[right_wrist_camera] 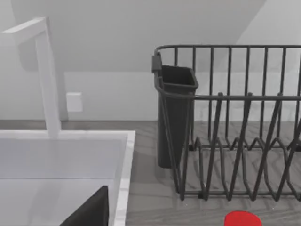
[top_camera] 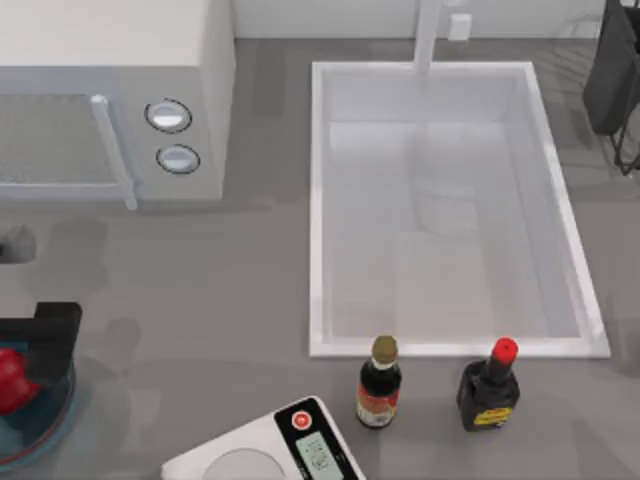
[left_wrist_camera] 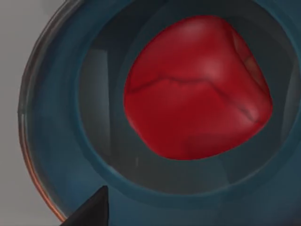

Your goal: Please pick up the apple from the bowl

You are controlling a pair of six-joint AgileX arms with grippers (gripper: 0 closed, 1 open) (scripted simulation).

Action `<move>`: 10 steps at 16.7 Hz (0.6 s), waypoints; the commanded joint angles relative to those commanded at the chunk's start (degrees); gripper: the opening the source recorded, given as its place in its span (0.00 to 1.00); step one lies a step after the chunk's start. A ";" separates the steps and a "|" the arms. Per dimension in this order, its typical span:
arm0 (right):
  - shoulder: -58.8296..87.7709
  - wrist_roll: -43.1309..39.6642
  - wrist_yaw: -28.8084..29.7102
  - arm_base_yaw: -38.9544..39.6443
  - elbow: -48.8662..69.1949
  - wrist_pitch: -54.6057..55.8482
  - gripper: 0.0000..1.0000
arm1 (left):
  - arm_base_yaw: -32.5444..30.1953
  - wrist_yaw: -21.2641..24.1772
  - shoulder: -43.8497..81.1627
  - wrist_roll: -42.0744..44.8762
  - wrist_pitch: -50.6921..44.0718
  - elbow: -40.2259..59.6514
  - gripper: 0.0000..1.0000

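Note:
The apple [top_camera: 8, 382], glossy and bright red, lies in the blue glass bowl [top_camera: 62, 415] at the table's front left edge. My left gripper [top_camera: 25, 365] hangs open directly over the bowl, close above the fruit and not closed on it. In the left wrist view the apple [left_wrist_camera: 197, 89] looms large inside the bowl [left_wrist_camera: 51, 141], and one dark fingertip [left_wrist_camera: 94, 212] stands beside it over the bowl's wall. My right arm is parked; its wrist view shows one fingertip [right_wrist_camera: 91, 212] with nothing held, facing the sink and rack.
A microwave [top_camera: 110, 100] stands at the back left and a white sink [top_camera: 450, 210] in the middle. Two sauce bottles [top_camera: 379, 385] [top_camera: 490, 390] stand in front of the sink. A white scale [top_camera: 270, 450] sits at the front edge, a dark dish rack [top_camera: 612, 80] at the back right.

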 joint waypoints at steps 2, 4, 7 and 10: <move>0.00 0.00 0.00 0.00 0.00 0.00 1.00 | -0.01 0.00 1.71 0.06 4.44 -2.47 1.00; 0.00 0.00 0.00 0.00 0.00 0.00 1.00 | -0.03 0.00 3.77 0.14 10.37 -5.44 1.00; 0.00 0.00 0.00 0.00 0.00 0.00 1.00 | -0.05 -0.01 6.53 0.24 16.85 -9.46 1.00; 0.00 0.00 0.00 0.00 0.00 0.00 1.00 | -0.06 -0.01 7.23 0.27 18.11 -10.48 1.00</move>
